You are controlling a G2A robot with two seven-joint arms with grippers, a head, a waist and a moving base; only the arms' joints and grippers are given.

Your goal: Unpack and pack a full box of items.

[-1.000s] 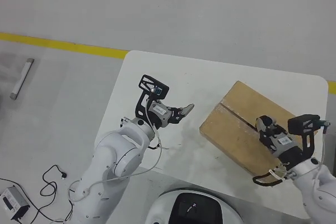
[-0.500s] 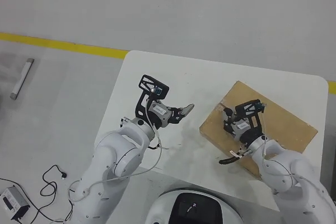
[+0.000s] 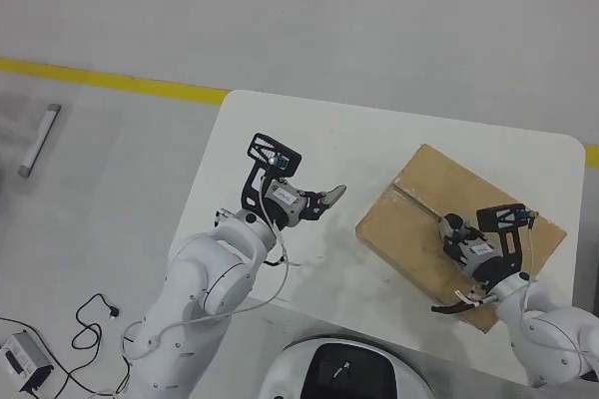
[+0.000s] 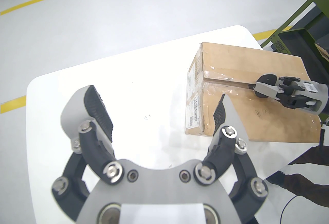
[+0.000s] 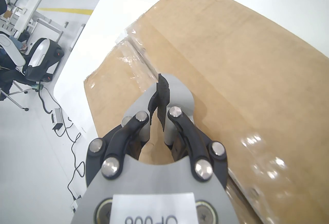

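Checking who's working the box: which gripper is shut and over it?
The right gripper, shut, with its tips at the box's taped seam. The left gripper is open, above the table beside the box.

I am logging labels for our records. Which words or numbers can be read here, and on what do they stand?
Nothing reads with certainty.
Printed labels on the side of the box: too small.
Tag on the right gripper: blurred.
Label on its base: upside down, cut by the edge.
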